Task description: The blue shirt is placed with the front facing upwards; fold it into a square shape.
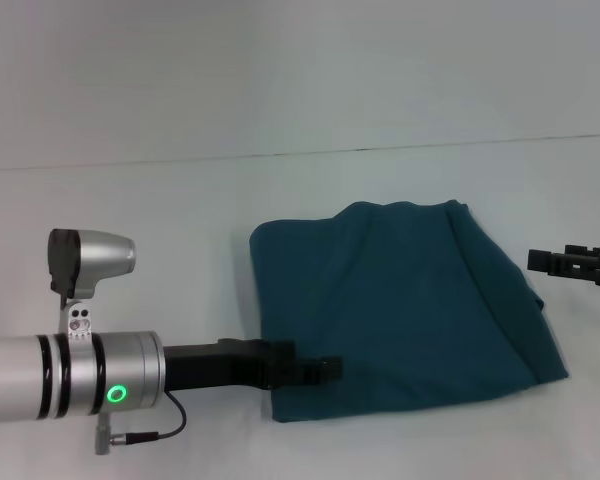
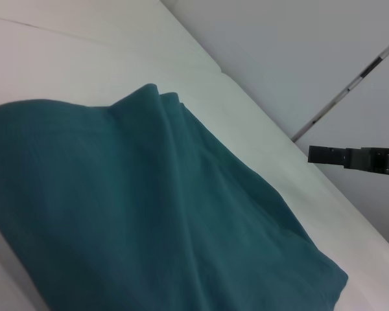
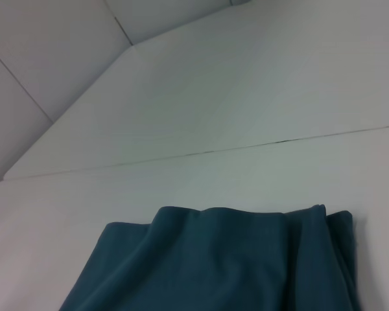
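The shirt lies folded into a rough square on the white table, plain teal side up, slightly right of centre. The left gripper sits over its near left corner, fingers wide open, not pinching cloth. The right gripper hovers just right of the shirt, apart from it; its fingers' spread I cannot tell

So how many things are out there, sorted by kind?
Shirts: 1, the folded blue shirt
Grippers: 2, left gripper at the shirt's near edge, right gripper beside its right side
Tables: 1, the white table
Total: 4
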Action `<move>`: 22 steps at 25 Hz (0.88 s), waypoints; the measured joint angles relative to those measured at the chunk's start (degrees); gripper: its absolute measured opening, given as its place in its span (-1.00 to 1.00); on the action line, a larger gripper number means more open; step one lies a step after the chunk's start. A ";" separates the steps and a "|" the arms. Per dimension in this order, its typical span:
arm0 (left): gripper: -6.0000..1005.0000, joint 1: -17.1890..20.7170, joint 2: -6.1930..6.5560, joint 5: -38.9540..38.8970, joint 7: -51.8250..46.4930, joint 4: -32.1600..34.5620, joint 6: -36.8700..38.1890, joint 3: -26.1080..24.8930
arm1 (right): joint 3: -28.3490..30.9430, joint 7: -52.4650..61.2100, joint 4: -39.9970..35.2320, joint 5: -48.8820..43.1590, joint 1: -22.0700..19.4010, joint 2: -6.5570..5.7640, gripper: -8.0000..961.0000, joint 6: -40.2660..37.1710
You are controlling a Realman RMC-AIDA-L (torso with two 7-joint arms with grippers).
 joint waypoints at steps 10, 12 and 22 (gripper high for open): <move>0.85 -0.56 -0.01 0.00 -2.15 0.01 -0.14 0.35 | 0.36 0.21 -0.26 -0.02 -0.01 0.00 0.93 -0.59; 0.85 -0.51 0.09 0.00 -2.36 0.40 -0.16 0.09 | 0.33 0.21 -0.29 -0.02 0.05 0.00 0.93 -0.59; 0.85 0.33 1.10 3.58 -6.26 4.00 -0.78 -2.14 | 0.39 0.47 -0.43 -0.02 0.36 -0.26 0.93 -0.62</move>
